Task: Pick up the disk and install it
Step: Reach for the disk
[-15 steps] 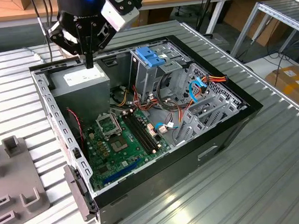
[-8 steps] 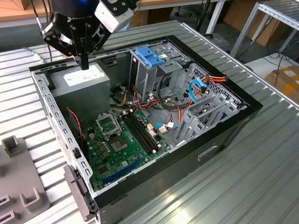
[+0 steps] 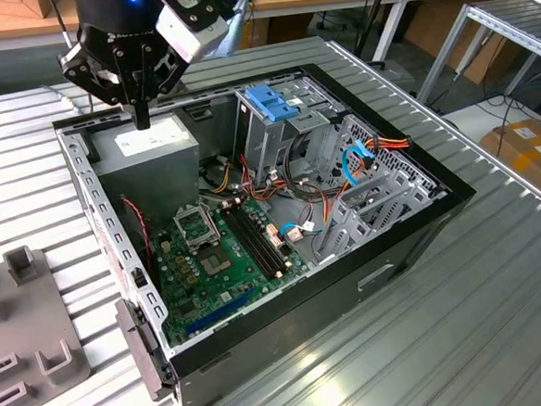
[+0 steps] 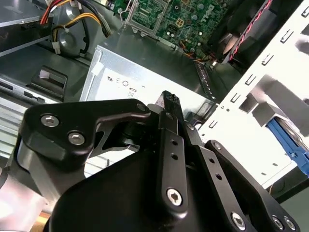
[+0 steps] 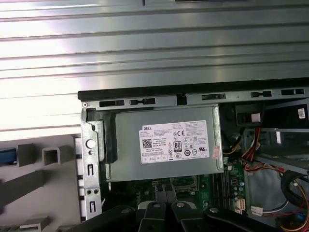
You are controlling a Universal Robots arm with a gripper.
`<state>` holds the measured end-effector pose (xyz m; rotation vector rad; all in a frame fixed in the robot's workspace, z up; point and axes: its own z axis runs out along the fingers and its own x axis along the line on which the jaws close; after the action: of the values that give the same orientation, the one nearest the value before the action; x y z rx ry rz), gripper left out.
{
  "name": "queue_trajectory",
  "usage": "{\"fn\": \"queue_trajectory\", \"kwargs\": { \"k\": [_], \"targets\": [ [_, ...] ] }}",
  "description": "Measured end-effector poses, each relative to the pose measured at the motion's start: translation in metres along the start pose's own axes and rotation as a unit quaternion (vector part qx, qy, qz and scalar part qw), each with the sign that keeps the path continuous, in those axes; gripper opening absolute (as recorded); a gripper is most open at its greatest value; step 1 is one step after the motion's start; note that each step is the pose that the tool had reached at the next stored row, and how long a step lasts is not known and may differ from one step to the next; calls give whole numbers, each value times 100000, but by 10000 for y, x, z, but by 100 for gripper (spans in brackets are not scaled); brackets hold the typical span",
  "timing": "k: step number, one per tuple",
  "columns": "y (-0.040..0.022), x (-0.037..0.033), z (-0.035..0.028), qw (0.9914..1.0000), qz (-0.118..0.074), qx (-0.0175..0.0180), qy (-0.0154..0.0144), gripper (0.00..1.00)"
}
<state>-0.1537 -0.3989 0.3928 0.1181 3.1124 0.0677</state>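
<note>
My gripper (image 3: 141,119) hangs over the back corner of the open computer case (image 3: 456,195), just above the grey power supply (image 3: 150,146). Its two black fingers (image 4: 169,104) are pressed together with nothing between them. In the first wrist view the gripper (image 5: 166,209) sits over the edge of the power supply (image 5: 164,150). A bright blue strip (image 5: 7,155), which looks like the disk's caddy, lies in the grey fixture (image 5: 48,157) outside the case. A blue edge (image 4: 288,145) also shows beyond the case's perforated wall in the second wrist view.
Inside the case are the green motherboard (image 3: 218,253), a metal drive cage (image 3: 275,138) topped by a fixed blue bracket (image 3: 273,101), and loose blue and orange cables (image 3: 365,155). The grey fixture (image 3: 19,323) stands at the exterior view's left on the ribbed metal table (image 3: 466,338).
</note>
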Motion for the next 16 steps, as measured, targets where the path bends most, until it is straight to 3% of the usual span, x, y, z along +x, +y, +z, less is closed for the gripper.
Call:
{"fn": "queue_trajectory", "kwargs": {
  "k": [4,8,16],
  "targets": [
    [-13,172,-1,100000,-1,3,2,11],
    [-20,259,-1,100000,-7,2,2,11],
    [-45,587,-3,100000,-3,2,1,11]
  ]
}}
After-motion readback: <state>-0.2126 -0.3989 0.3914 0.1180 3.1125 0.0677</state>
